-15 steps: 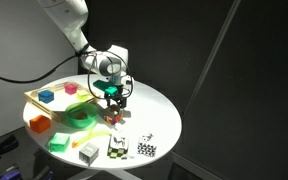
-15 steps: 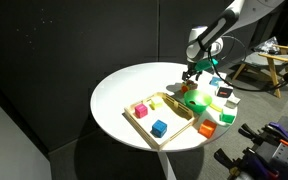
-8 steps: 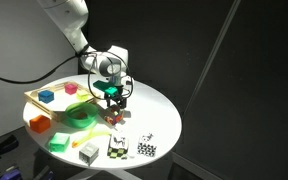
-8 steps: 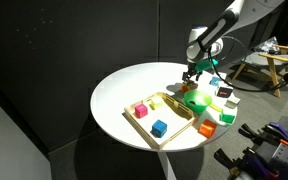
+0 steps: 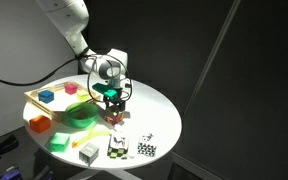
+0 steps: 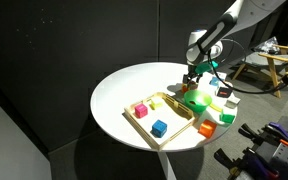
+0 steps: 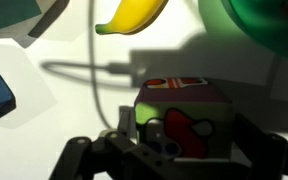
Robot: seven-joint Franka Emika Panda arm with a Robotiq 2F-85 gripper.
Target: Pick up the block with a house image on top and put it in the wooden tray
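The pincer point(image 7: 184, 150) stands fully open, its dark fingers point(image 7: 132, 125) close on either side of the block with a house image point(image 7: 184, 112); whether they press on it I cannot tell. The block's top picture, red on pale, is too blurred to read. In an exterior view the block point(image 5: 113, 116) sits mid-bench point(image 5: 156, 112), just right of the green dish point(image 5: 81, 116), well apart from the wooden tray point(image 6: 144, 130).

— What colours are in the wooden tray point(image 6: 176, 117)?
— Light wood, with a pink cube, a blue cube and a yellowish cube.
— And the block with a house image point(image 7: 184, 115)?
— Dark red sides, and a pale face with red and green marks.
— What else?
— A yellow banana point(image 7: 134, 15), a green ring dish point(image 5: 81, 116), an orange block point(image 5: 39, 123) and a black-and-white patterned cube point(image 5: 117, 148).
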